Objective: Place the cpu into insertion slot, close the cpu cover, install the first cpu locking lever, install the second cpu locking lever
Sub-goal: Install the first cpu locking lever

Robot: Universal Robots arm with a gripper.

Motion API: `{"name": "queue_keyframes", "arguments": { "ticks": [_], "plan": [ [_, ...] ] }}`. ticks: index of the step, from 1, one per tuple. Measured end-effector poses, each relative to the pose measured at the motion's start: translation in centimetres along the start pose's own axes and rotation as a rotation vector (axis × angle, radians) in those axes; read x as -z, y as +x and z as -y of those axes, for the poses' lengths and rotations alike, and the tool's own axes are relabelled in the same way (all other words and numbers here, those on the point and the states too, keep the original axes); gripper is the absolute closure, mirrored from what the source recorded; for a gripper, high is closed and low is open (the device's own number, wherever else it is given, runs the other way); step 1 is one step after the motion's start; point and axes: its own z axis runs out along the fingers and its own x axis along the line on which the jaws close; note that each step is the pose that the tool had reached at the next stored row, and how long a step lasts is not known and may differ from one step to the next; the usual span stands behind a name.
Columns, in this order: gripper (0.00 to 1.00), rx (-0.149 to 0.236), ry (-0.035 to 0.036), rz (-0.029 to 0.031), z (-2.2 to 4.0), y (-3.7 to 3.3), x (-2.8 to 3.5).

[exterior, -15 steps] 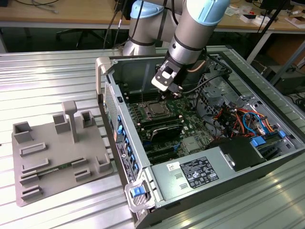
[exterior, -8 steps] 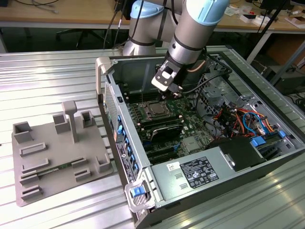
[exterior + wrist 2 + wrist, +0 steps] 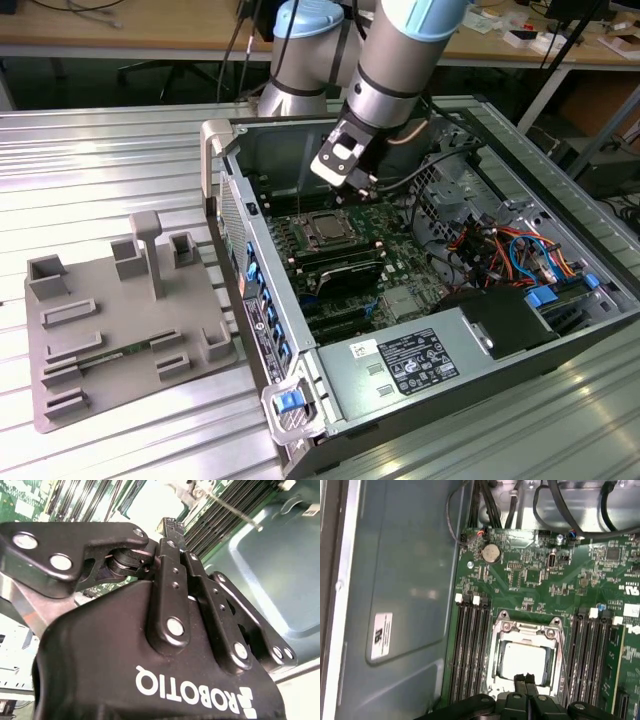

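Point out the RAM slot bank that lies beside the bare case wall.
The bank between the cpu cover and the grey wall with the white label; the other bank has green board beyond it.

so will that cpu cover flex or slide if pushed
Likely stiff: the cpu cover looks like a metal frame. Probably swings rather than slides, as screws seem to hold one edge. It looks thin, so might bend.

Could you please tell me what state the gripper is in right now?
Gripper: shut, fingertips together with nothing visible between them, by the edge of the cpu cover.
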Motion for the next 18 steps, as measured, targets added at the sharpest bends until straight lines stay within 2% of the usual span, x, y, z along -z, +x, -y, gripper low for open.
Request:
{"name": "queue_keyframes", "arguments": {
  "ticks": [5, 12, 13, 14, 18],
  "plan": [
    [0.89, 0.001, -0.0087, 0.0011, 1.68, 0.22, 0.00],
    [0.89, 0.002, -0.0151, 0.0019, 3.79, 0.73, -0.02],
    [0.89, 0.002, -0.0160, 0.0019, 4.20, 0.89, -0.04],
    [0.89, 0.002, -0.0167, 0.0022, 4.85, 1.27, -0.08],
    [0.89, 0.002, -0.0173, 0.0022, 5.78, 2.44, -0.21]
  ]
}}
